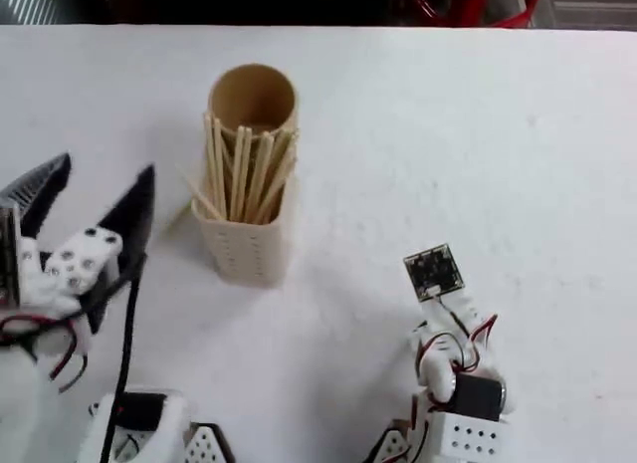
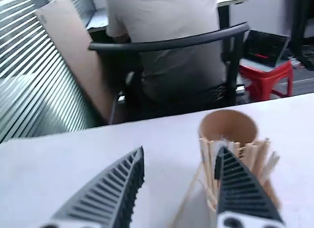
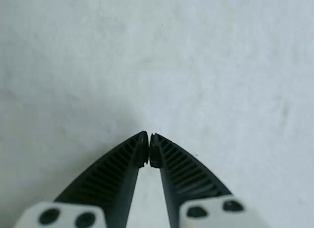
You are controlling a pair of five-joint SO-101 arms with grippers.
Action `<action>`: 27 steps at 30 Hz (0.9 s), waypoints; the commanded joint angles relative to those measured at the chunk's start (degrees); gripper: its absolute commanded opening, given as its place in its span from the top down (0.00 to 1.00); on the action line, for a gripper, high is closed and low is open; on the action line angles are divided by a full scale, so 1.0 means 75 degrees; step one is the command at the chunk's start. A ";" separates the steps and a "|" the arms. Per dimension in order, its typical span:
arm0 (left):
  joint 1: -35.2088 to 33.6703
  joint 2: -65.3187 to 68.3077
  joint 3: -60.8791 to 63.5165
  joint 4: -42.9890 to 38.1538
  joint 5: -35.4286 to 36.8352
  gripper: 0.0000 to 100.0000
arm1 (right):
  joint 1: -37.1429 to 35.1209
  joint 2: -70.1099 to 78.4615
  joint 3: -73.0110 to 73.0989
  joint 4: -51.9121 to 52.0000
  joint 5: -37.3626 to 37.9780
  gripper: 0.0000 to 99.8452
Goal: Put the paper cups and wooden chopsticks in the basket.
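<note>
**Cup and chopsticks in the basket, both grippers empty**

Counted: one basket (image 1: 247, 246), one paper cup (image 1: 254, 97), one packed bundle of wooden chopsticks (image 1: 247, 174) with too much overlap for an exact number, and two grippers.

Underneath, a plain white desk (image 1: 448, 115). Beyond its far edge, a black chair (image 2: 167, 41), a red stool (image 2: 267, 76), a brown cardboard sheet (image 2: 78, 56) leaning upright, and slatted blinds (image 2: 29, 81).

Basket: cream, perforated, upright, left of the desk's middle and nearer the far edge than the near one. Inside it, the brown cup at the far end, mouth up, rising above the rim. In front of the cup, the chopsticks on end, leaning against it. One stick slanting out over the rim on the side facing the desk's left edge.

Left gripper (image 1: 107, 174): close to the desk's left edge, beside the basket but apart from it, jaws spread wide with nothing between them.

Right gripper (image 3: 148, 139): pointed down at bare desk toward the near edge, right of the basket and well apart from it, fingertips pressed together, holding nothing.
</note>
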 commanded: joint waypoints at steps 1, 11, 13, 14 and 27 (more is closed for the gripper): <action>-0.1788 0.0135 0.2157 -0.1313 -0.0082 0.76 | 0.0029 -0.0053 0.0070 -0.0123 0.0023 0.98; -0.2233 0.2831 0.7010 -0.6177 -0.2637 0.76 | 0.0029 -0.0053 0.0070 -0.0123 0.0023 0.98; -0.2069 0.3534 0.6892 -0.6177 -0.2837 0.76 | 0.0029 -0.0053 0.0070 -0.0123 0.0023 0.98; -0.1975 0.3886 0.6775 -0.6177 -0.2942 0.76 | 0.0029 -0.0053 0.0070 -0.0123 0.0023 0.98; -0.1530 0.7812 0.5064 -0.6130 -0.3270 0.77 | 0.0029 -0.0053 0.0070 -0.0123 0.0023 0.98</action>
